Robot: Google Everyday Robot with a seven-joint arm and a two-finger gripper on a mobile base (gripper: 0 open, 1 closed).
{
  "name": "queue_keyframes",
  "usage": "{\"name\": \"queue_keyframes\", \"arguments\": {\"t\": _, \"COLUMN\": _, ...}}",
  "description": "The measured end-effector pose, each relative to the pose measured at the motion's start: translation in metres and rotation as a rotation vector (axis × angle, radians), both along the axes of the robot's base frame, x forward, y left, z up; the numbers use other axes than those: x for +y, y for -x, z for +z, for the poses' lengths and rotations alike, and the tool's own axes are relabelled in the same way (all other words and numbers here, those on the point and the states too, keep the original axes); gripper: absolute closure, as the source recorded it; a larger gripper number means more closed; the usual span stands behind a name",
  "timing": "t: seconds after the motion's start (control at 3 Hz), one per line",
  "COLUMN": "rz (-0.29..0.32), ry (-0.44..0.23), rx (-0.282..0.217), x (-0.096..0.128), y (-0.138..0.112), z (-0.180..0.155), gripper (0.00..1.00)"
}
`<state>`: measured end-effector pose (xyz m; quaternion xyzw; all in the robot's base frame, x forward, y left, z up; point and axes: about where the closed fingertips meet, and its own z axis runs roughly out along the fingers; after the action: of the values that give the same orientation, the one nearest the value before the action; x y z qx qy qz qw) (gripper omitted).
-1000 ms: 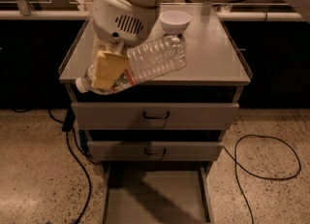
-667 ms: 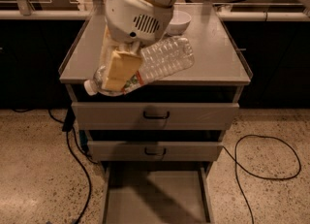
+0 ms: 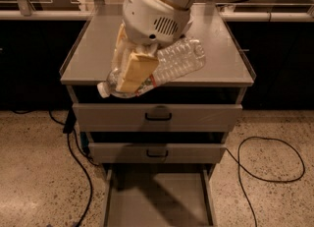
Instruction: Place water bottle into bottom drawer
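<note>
My gripper (image 3: 128, 69) hangs from the white arm over the cabinet's front edge and is shut on the water bottle (image 3: 174, 64). The clear ribbed bottle lies nearly level in the yellowish fingers (image 3: 133, 71), its white cap (image 3: 102, 90) pointing down-left past the top's front edge, its base up-right. It is held in the air above the cabinet top (image 3: 93, 54). The bottom drawer (image 3: 157, 204) stands pulled open below, a shallow grey tray with a bare floor. The white bowl is hidden behind the arm.
Two upper drawers with dark loop handles (image 3: 158, 116) (image 3: 157, 153) are closed. Black cables (image 3: 267, 159) lie on the speckled floor at right, and more cables (image 3: 73, 142) hang at the cabinet's left. A counter rail (image 3: 39, 14) runs behind.
The arm has carried the bottle right and toward the cabinet's front edge; the cap end now hangs past the edge. The white bowl is now hidden behind the arm.
</note>
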<state>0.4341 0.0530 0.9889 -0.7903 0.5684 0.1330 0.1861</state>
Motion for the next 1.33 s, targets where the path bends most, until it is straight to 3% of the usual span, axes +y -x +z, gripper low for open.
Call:
{"name": "queue_keyframes", "arguments": {"t": 0.33, "rz": -0.006, "ry": 0.013, "rx": -0.011, "x": 0.006, "y": 0.000, "z": -0.009, "gripper": 1.00}}
{"name": "queue_keyframes", "arguments": {"t": 0.67, "rz": 0.013, "ry": -0.016, "rx": -0.033, "x": 0.022, "y": 0.020, "z": -0.028, "gripper": 1.00}}
{"name": "queue_keyframes", "arguments": {"t": 1.0, "rz": 0.039, "ry": -0.080, "rx": -0.042, "x": 0.048, "y": 0.054, "z": -0.090, "gripper": 1.00}}
{"name": "queue_keyframes", "arguments": {"t": 1.33, "rz": 0.035, "ry": -0.112, "rx": -0.008, "x": 0.061, "y": 0.074, "z": -0.153, "gripper": 1.00}}
